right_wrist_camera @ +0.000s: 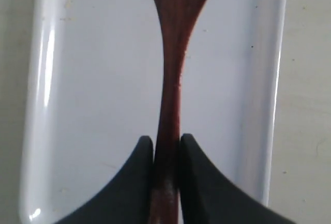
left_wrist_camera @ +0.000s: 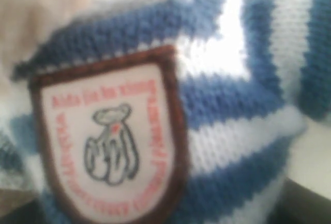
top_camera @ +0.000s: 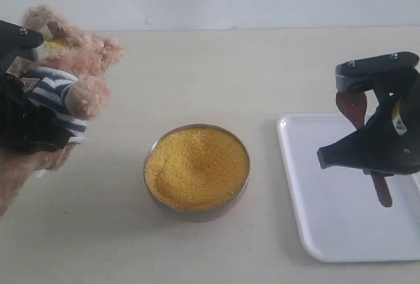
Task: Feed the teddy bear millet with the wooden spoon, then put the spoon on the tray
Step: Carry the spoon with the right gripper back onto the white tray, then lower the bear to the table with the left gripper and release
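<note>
The teddy bear leans tilted at the far left, a patch of yellow grain by its muzzle. My left gripper is shut on its striped torso. The left wrist view is filled by the shirt and chest badge, and the fingers are hidden there. The millet is heaped in the metal bowl at table centre. My right gripper is shut on the handle of the wooden spoon, just over the white tray. I cannot tell if the spoon touches the tray.
The beige tabletop stretches behind the bowl to a pale wall. The tray reaches the right edge of the exterior view, and its front rim lies near the table's front.
</note>
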`<state>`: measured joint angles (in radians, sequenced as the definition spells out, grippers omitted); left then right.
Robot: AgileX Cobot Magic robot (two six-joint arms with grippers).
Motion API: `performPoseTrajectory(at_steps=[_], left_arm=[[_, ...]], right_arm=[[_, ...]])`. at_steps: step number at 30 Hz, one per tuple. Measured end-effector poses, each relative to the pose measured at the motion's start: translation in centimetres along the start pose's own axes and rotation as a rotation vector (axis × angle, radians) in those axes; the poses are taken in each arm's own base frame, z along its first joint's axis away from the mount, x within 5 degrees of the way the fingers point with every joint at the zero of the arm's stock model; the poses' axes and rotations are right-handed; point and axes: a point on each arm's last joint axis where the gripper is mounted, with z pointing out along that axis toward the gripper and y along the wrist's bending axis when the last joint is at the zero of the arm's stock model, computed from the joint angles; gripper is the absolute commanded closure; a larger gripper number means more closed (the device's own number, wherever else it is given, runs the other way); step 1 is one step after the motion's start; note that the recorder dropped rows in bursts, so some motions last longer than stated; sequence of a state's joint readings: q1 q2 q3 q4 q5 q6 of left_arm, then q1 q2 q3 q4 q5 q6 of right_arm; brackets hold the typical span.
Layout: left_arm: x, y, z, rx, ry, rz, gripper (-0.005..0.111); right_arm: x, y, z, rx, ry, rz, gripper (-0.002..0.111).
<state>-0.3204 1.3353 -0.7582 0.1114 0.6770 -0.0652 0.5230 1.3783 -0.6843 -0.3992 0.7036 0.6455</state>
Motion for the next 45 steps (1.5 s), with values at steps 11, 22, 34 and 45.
performPoseTrajectory(at_steps=[11, 22, 34, 45], left_arm=[[-0.4, -0.1, 2.5, -0.009, 0.148, -0.057, 0.103], [-2.5, 0.1, 5.3, -0.013, 0.265, -0.073, 0.103], [-3.5, 0.6, 9.2, -0.027, 0.324, -0.270, 0.101], [-3.7, 0.6, 9.9, -0.034, 0.330, -0.313, 0.024]], right_arm=[[1.2, 0.9, 4.8, 0.032, 0.077, 0.026, 0.095], [1.5, 1.0, 5.6, 0.039, 0.105, 0.039, 0.045], [0.9, 0.6, 0.8, -0.091, -0.046, 0.087, 0.045], [1.1, 0.7, 0.3, -0.131, -0.041, 0.067, 0.045]])
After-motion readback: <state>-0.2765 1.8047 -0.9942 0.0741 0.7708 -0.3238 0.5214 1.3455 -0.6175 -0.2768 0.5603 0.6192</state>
